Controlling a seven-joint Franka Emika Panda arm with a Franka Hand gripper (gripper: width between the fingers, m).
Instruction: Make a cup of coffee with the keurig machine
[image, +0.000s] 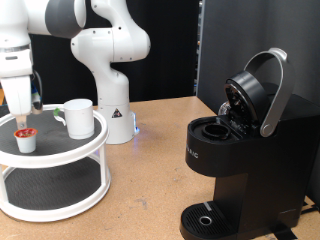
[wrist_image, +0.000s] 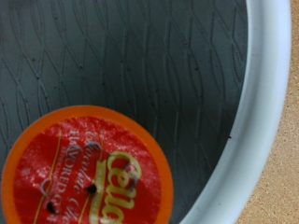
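— Keurig machine (image: 235, 165) first: where is it, seen from the exterior camera?

— It stands tall at the exterior view's right on the wooden table (image: 150, 170), long axis upright, its silver-rimmed lid (image: 258, 92) swung up and open, the front and round drip tray (image: 205, 218) facing the view's bottom left.

— And your hand?

— My gripper (image: 23, 118) hangs at the far left over the top shelf of the white two-tier stand (image: 60, 150), right above the small pod (image: 25, 138). Whether my fingers are apart or together, I cannot tell. The cup (image: 78, 118) sits upright on that shelf just beside me, its handle towards the view's left.

— From the wrist camera?

— The pod's red-orange top (wrist_image: 86, 168) fills one corner, lying on the grey patterned shelf surface (wrist_image: 140, 65) inside the white rim (wrist_image: 257, 103). My fingers do not show.
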